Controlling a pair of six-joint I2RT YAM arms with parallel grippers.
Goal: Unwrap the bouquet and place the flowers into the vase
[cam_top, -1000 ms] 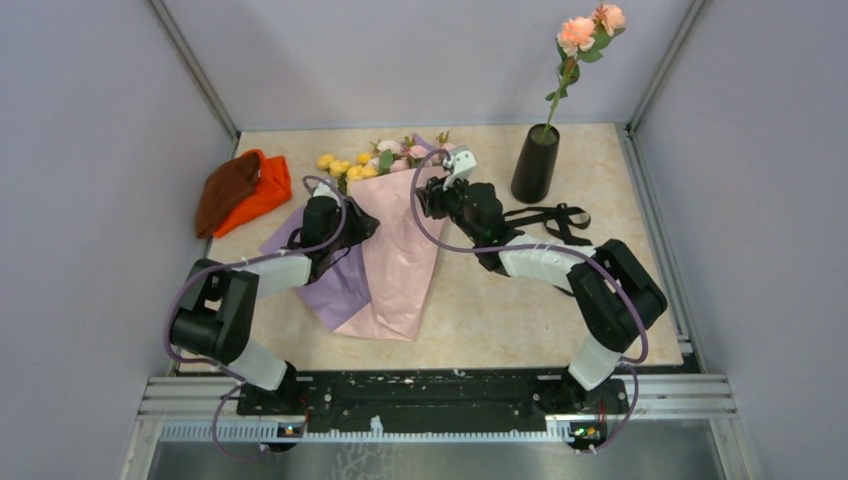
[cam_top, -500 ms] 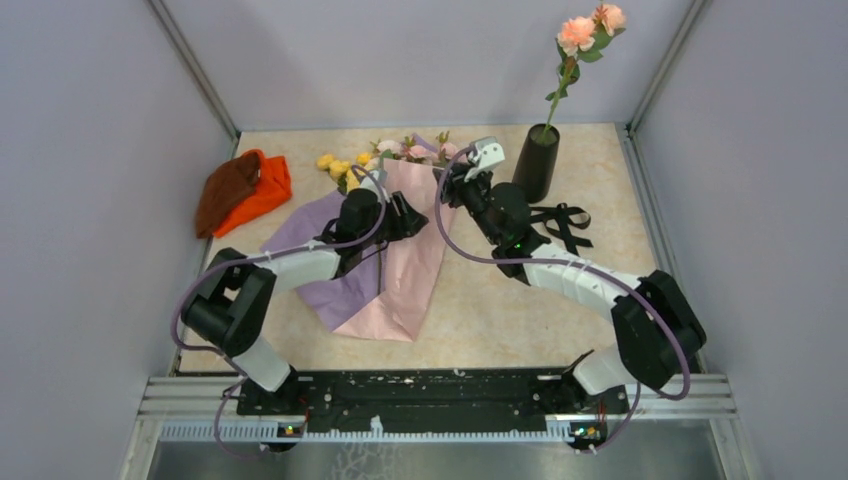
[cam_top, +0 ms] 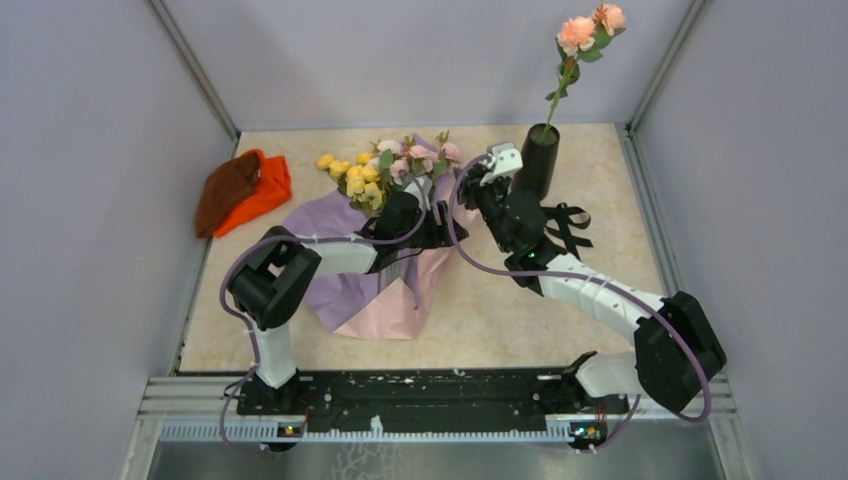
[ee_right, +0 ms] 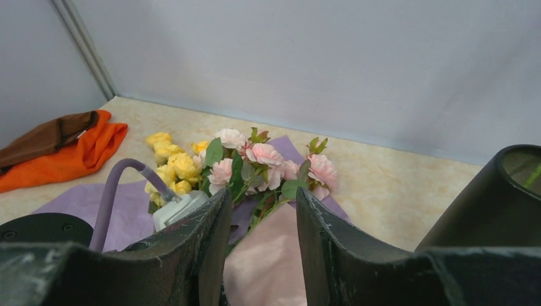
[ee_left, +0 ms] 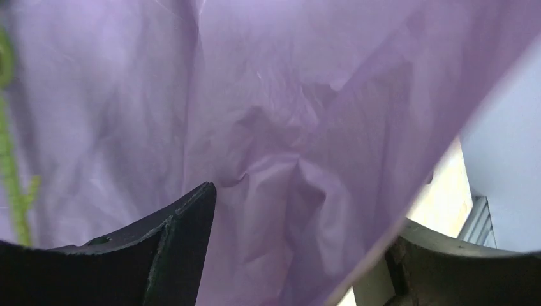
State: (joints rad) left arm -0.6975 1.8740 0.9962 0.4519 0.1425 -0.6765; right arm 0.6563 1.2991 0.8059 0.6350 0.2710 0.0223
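Note:
The bouquet lies half unwrapped mid-table, its pink paper (cam_top: 395, 300) and lilac inner side (cam_top: 330, 285) spread out. The flowers (cam_top: 395, 165), pink and yellow, stick up at its far end. My right gripper (cam_top: 470, 190) is just right of them; in the right wrist view it (ee_right: 263, 194) is part open in front of the pink-wrapped stems below the flowers (ee_right: 255, 156). My left gripper (cam_top: 438, 226) reaches in from the left. Its jaws (ee_left: 306, 207) stand wide, with loose lilac paper (ee_left: 255, 95) draped between them. The black vase (cam_top: 535, 160) stands behind the right gripper and holds one tall pink-bloomed stem (cam_top: 585, 30).
A black ribbon (cam_top: 560, 218) lies loose on the table right of the right arm. An orange-and-brown cloth bundle (cam_top: 243, 188) sits at the far left. Grey walls enclose the table on three sides.
The left arm swept right across the paper and its jaws widened. The right gripper moved right toward the vase, and the flowers stayed in place.

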